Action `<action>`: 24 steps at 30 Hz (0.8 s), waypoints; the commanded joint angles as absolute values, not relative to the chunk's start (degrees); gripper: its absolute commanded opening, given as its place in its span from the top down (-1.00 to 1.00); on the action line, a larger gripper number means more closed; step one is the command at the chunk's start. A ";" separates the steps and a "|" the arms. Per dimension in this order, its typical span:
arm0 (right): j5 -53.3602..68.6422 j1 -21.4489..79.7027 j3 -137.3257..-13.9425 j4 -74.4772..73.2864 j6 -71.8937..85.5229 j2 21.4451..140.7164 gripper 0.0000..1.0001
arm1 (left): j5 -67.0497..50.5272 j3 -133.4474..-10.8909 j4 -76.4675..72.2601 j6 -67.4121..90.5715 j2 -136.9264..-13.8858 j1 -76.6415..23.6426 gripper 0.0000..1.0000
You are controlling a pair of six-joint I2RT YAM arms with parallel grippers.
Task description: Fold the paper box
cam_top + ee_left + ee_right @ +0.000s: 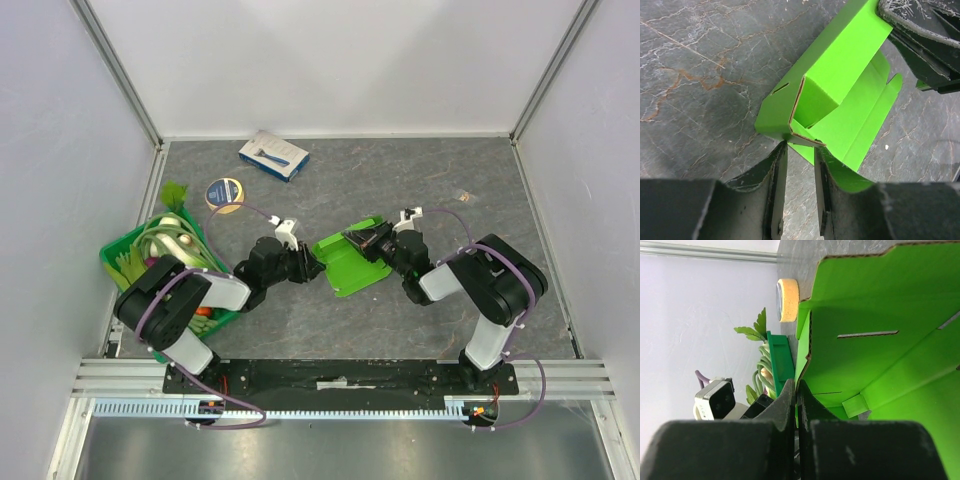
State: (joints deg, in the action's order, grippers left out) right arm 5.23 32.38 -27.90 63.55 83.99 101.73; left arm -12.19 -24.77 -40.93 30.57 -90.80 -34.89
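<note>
- The paper box (352, 270) sits mid tabletop (450, 200), half formed: one corner is raised, the slots are empty.
- The right claw (796, 390) pinches a wall edge; the left claw (800, 148) is slightly spread beside that corner.
- Probably left to do: the remaining flaps and tabs.

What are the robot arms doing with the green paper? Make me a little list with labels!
paper box: lime-green card, partly folded, flaps still open, between both grippers
left gripper: fingers slightly apart at a box corner; grip unclear
right gripper: shut on an edge of the card
crate: darker green, vegetables inside, at the table's left edge
carton: blue and white, flat, far side
disc: round, yellow rim, near the crate
</note>
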 commanded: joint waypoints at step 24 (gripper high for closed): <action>9.14 30.50 -29.00 65.04 88.15 105.29 0.95 | 2.31 -36.29 -23.27 28.92 -90.51 -31.99 0.63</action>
State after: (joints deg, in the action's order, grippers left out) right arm 8.32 30.50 -27.79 64.23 88.75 104.07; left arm 7.18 -33.85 -17.69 32.18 -86.72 -30.85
